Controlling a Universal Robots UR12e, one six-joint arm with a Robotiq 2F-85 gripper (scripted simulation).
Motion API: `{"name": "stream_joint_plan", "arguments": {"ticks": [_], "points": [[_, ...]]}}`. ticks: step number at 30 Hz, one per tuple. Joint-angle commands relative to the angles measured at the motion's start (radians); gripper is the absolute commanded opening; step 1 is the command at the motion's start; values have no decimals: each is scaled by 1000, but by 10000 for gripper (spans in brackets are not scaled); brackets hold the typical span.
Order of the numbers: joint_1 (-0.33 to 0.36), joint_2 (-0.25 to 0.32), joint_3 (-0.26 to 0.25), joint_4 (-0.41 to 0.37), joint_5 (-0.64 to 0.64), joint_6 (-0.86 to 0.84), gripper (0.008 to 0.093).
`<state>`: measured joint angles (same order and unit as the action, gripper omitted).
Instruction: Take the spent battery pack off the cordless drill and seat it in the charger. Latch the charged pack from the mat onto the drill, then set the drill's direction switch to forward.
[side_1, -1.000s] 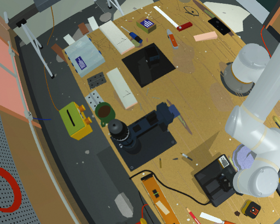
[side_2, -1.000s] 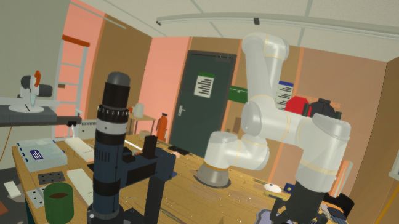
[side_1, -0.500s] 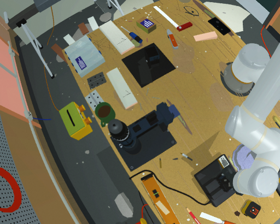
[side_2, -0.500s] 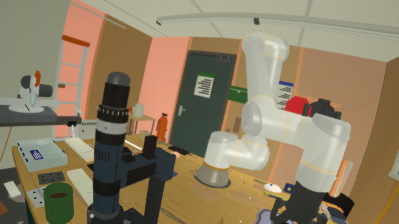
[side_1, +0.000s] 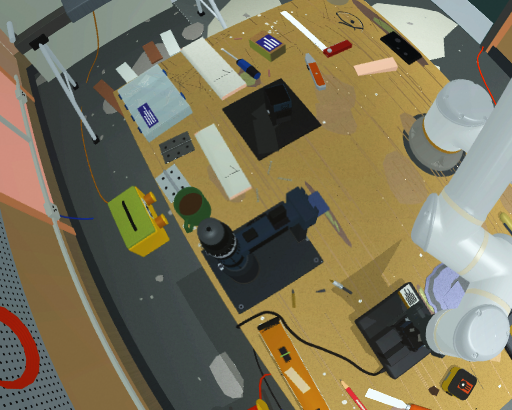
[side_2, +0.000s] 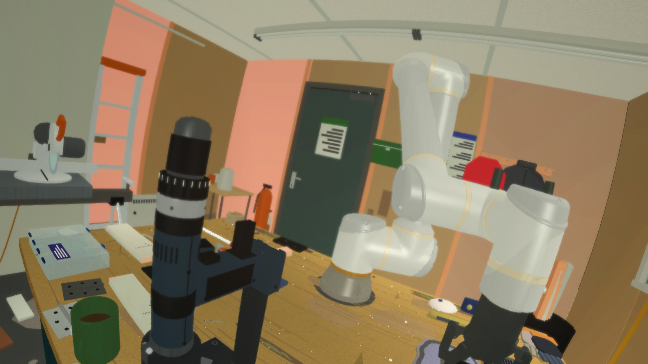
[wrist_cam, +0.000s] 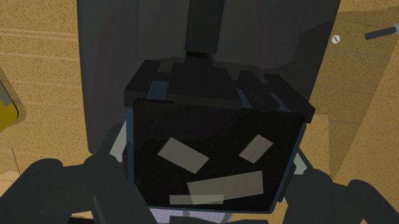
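Observation:
The spent battery pack (wrist_cam: 215, 154), a black block with pale tape patches on its face, sits over the dark charger (side_1: 395, 332) at the bench's near right corner, clasped in my closed gripper (wrist_cam: 212, 184). The charger's slot (wrist_cam: 200, 40) lies just beyond the pack in the wrist camera. The blue cordless drill (side_1: 260, 232) stands clamped on a black base plate at mid-bench, chuck (side_2: 187, 145) up, with no pack on its foot. The charged pack (side_1: 278, 100) rests on the black mat (side_1: 271, 117) further back. The arm hides the gripper from the side camera.
A green mug (side_1: 191, 205) stands left of the drill, beside two white boards and a clear box (side_1: 152, 102). The charger's black cable (side_1: 310, 340) runs toward an orange level (side_1: 290, 362). A tape measure (side_1: 460, 382) and loose screws lie near the charger.

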<state>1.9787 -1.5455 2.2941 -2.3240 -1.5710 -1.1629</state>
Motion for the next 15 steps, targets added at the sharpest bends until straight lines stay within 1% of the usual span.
{"name": "stream_joint_plan", "arguments": {"ticks": [1, 15], "points": [[0, 1, 1, 1, 0, 0, 90], [0, 1, 2, 1, 0, 0, 370]]}}
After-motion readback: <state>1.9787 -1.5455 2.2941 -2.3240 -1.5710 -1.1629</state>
